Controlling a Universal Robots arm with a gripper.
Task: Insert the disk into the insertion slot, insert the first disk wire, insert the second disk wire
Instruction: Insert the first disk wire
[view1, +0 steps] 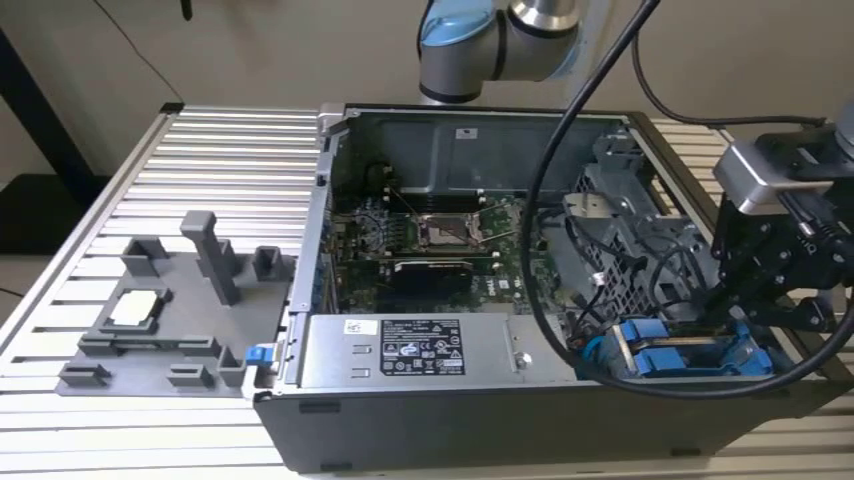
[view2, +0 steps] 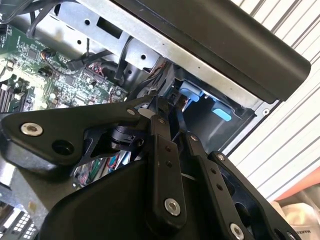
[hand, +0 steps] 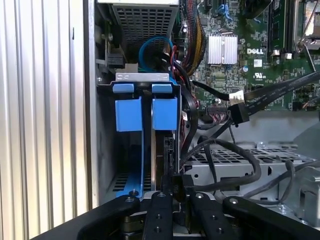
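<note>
1. The disk (hand: 165, 115), in its blue frame, sits inside the slot (hand: 141, 76) at the case's corner.
2. My claw (hand: 178, 199) hovers close to the disk's edge, its fingers pinched nearly shut on what looks like a small black plug (hand: 178, 183).
3. The risk, as I judge it, is misalignment. Loose cables (hand: 220, 147) just beside could snag the plug and tilt it.

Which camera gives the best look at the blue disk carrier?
The first wrist view: the disk carrier is unobstructed, with both blue tabs facing the camera. The exterior view shows its tabs at an angle; the second wrist view shows blue slivers.
</note>
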